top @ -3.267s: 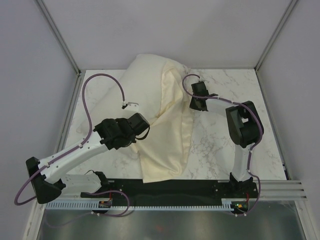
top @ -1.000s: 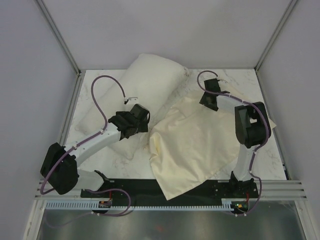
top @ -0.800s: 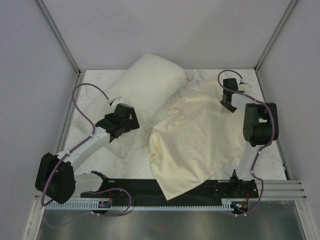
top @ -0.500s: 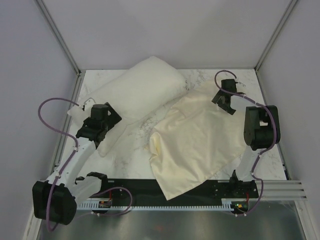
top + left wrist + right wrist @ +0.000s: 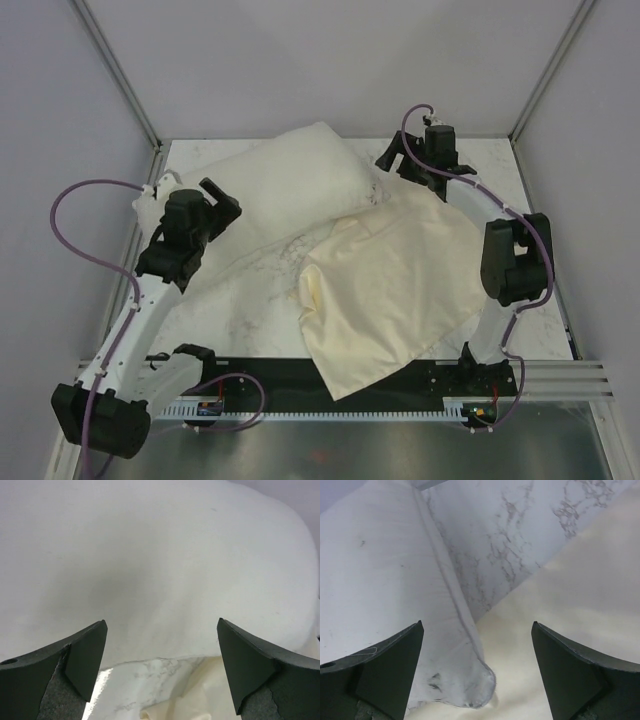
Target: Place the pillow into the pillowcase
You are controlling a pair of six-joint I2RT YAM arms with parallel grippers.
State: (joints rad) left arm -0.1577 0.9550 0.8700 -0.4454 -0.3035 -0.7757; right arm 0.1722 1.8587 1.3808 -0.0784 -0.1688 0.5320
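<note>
The plump off-white pillow [image 5: 280, 180] lies on the back left of the marble table [image 5: 250, 300]. The limp cream pillowcase [image 5: 390, 290] is spread flat to its right, and its near corner drapes over the black rail. My left gripper [image 5: 224, 200] hovers open at the pillow's near-left side. In the left wrist view the pillow [image 5: 160, 560] fills the frame beyond my empty left gripper [image 5: 162, 622]. My right gripper [image 5: 396, 165] stands open at the pillow's far-right corner. The right wrist view shows that pillow corner [image 5: 475, 685] and the pillowcase [image 5: 580, 595] below my empty right gripper [image 5: 477, 625].
Grey walls and metal frame posts [image 5: 120, 90] close in the table on the left, back and right. The black base rail [image 5: 270, 375] runs along the near edge. Bare marble [image 5: 495, 540] shows between pillow and pillowcase.
My right gripper opened and swung back-left to the pillow's far corner. The left arm drew back to the left, over the pillow. The pillowcase has stayed flat where it lay.
</note>
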